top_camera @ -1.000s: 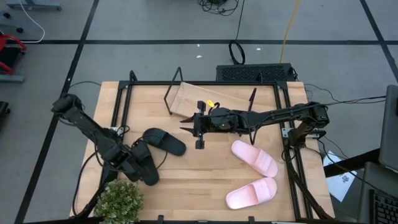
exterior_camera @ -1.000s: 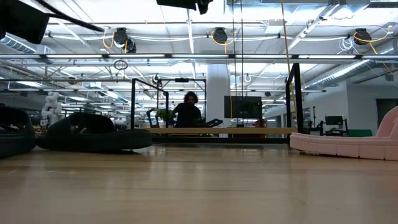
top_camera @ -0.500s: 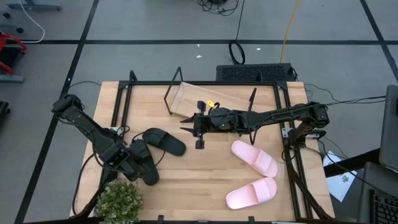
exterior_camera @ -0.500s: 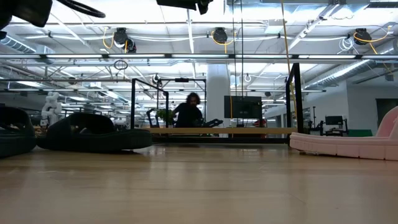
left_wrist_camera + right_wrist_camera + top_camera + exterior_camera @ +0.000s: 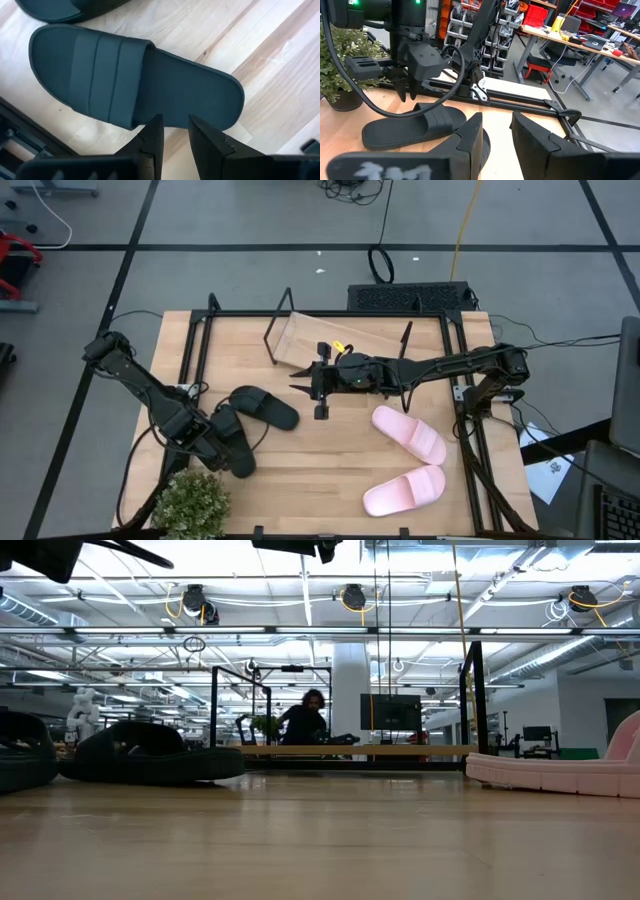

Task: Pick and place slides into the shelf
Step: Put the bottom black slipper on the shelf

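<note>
One black slide (image 5: 135,85) lies sole down on the table near the left edge, and the second black slide (image 5: 265,407) lies just beyond it. My left gripper (image 5: 175,127) hangs above the near slide's long edge, pointing down. Its fingers are a little apart, with nothing between them. It also shows over that slide (image 5: 415,130) in the right wrist view. Two pink slides (image 5: 408,433) (image 5: 403,490) lie flat at the right. The shelf (image 5: 335,345) stands at the far middle with its plank bare. My right gripper (image 5: 297,378) hovers level in front of it, open and empty.
A potted plant (image 5: 190,505) stands at the near left corner, close to my left arm. Black frame bars (image 5: 190,355) run along the table's left and right sides. Bare wood lies between the black and pink slides. A person (image 5: 305,720) sits far behind the table.
My left gripper has risen a little above the near black slide, still pointing down, with the gap between its fingers unchanged. The slide has stayed where it was.
</note>
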You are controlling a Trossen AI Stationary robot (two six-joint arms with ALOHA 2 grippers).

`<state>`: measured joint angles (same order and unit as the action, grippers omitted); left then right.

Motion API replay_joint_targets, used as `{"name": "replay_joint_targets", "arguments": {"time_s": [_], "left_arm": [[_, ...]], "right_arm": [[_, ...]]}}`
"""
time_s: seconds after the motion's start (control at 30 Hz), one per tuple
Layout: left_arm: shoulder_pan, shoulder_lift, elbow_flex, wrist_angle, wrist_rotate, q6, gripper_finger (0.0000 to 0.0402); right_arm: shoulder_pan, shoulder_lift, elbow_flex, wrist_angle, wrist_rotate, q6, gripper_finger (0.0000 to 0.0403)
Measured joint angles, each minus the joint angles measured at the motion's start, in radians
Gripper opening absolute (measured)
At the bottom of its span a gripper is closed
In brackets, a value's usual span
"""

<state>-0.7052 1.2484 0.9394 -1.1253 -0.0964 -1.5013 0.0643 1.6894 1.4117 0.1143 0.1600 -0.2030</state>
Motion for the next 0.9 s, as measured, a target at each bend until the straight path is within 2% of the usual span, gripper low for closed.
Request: {"name": "replay_joint_targets", "arguments": {"time_s": [0.43, 0.9], "left_arm": [[0.000, 0.000, 0.000, -0.007, -0.002, -0.082, 0.0086], [0.042, -0.001, 0.000, -0.071, -0.009, -0.072, 0.0086]], "right_arm": [[0.000, 0.000, 0.000, 0.000, 0.000, 0.000, 0.0096], [0.000, 0.000, 0.000, 0.000, 0.000, 0.000, 0.0096]]}}
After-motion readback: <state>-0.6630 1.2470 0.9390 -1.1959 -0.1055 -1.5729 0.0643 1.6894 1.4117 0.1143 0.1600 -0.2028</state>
